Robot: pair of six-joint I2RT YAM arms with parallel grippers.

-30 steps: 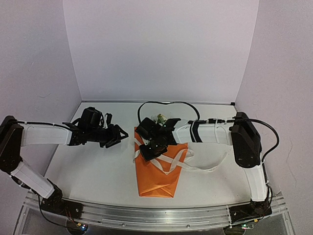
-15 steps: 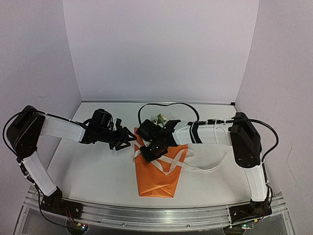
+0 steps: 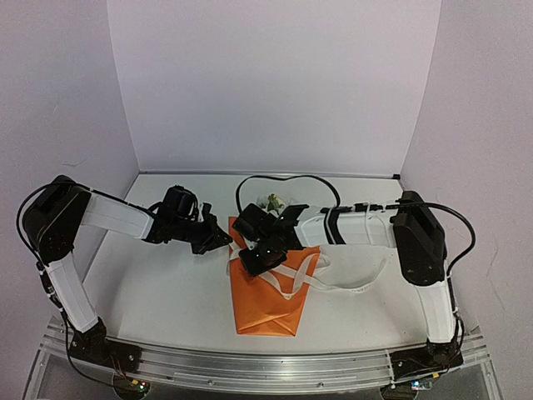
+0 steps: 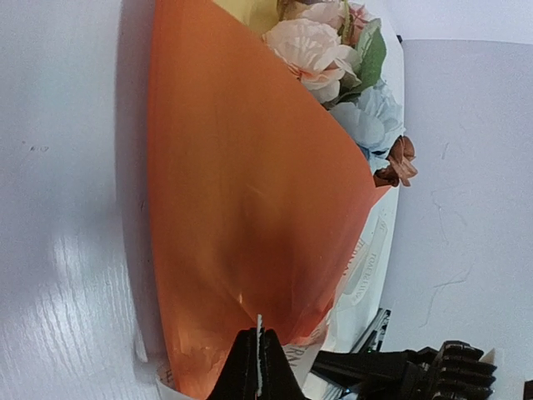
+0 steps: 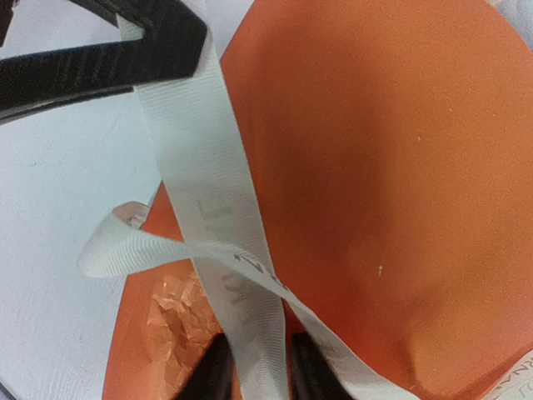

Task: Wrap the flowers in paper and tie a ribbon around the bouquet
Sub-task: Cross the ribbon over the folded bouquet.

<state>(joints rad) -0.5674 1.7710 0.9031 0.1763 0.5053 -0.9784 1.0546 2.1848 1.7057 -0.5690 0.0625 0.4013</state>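
**Inspector:** Left fingers?
**Assistant:** Pressed together, pinching a thin edge of the ribbon beside the orange paper.
**Inspector:** Right fingers?
**Assistant:** Slightly parted, with the ribbon running between them.
**Inspector:** The bouquet?
**Assistant:** Lying mid-bench, flowers at the far end.

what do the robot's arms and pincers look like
The left arm and right arm have white tube-like links and chunky black joints. The left pincer and right pincer are all black, each with two slim fingers. A black cable loops behind the right arm. Both bases sit on a silver rail.
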